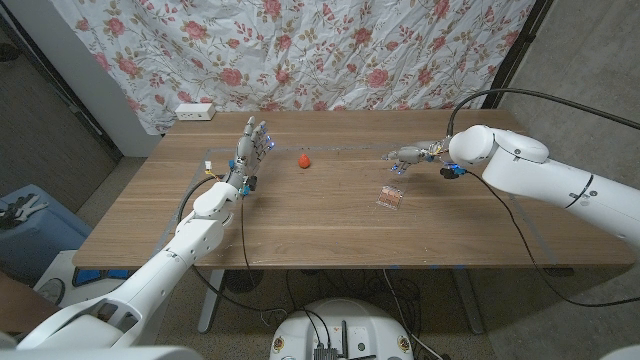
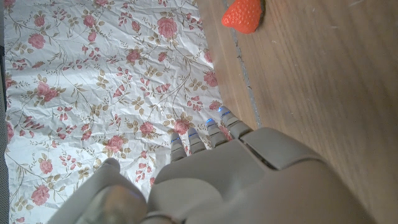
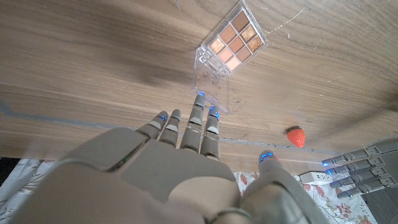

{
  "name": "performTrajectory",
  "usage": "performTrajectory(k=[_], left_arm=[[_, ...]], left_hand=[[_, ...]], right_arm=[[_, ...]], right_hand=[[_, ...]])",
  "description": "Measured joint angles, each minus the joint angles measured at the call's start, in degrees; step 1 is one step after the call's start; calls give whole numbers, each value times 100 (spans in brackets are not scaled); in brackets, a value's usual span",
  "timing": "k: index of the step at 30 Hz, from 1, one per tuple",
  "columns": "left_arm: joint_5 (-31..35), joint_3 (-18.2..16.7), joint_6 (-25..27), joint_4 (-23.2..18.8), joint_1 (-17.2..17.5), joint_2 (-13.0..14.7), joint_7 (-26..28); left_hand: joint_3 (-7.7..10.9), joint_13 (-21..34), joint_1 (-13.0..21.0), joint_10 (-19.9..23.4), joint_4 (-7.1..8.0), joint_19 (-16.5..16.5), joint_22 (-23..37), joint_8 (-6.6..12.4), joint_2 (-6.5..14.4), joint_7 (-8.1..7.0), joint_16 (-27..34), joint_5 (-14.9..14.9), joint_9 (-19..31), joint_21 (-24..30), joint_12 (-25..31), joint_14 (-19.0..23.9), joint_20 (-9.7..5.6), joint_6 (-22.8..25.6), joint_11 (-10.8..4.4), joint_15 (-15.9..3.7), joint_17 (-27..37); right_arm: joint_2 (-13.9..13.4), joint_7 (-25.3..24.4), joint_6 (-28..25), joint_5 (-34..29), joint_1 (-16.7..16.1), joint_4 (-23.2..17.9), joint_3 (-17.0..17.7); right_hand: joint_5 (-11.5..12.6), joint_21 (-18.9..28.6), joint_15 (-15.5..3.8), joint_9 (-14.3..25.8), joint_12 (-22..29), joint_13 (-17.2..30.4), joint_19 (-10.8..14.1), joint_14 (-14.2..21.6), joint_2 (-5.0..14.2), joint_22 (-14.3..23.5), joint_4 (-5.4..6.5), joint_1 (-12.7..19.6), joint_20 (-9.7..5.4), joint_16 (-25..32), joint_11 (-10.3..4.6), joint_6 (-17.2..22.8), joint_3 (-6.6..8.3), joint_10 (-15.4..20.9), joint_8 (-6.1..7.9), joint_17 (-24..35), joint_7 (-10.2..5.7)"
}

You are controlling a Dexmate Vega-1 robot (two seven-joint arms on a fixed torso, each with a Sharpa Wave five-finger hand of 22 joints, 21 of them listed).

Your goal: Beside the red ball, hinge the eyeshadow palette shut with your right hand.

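Note:
The eyeshadow palette (image 1: 390, 198) lies open on the wooden table, right of centre. In the right wrist view its brown pans (image 3: 234, 42) face up and the clear lid (image 3: 211, 87) is folded out towards my fingers. A small red strawberry-shaped thing (image 1: 304, 159) (image 3: 296, 136) (image 2: 244, 14) sits farther back, left of the palette. My right hand (image 1: 412, 155) (image 3: 186, 162) hovers behind the palette, fingers stretched out and holding nothing. My left hand (image 1: 250, 150) (image 2: 217, 180) stands left of the red thing, fingers apart and empty.
A floral curtain (image 1: 330, 50) hangs behind the table. A white power strip (image 1: 194, 112) lies at the back left corner. Thin tape lines (image 1: 340, 146) mark the tabletop. A blue bin (image 1: 30, 235) stands on the floor to the left.

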Motion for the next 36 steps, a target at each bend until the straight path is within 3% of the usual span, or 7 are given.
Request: performTrajectory(k=[36], left_arm=[[0,2,-5,1,0,-3,3]], left_hand=[[0,0,0,0,0,0,0,0,0,0,0,0,0,0,0,0,0,0,0,0,0]], right_arm=[[-86,-438,-532,-338,-319,-711,-118]], right_hand=[[0,0,-31,29,-36,27,-41,31,0,0,16,0,-42,0,-31,42,-16,30,-23,-27,-1]])
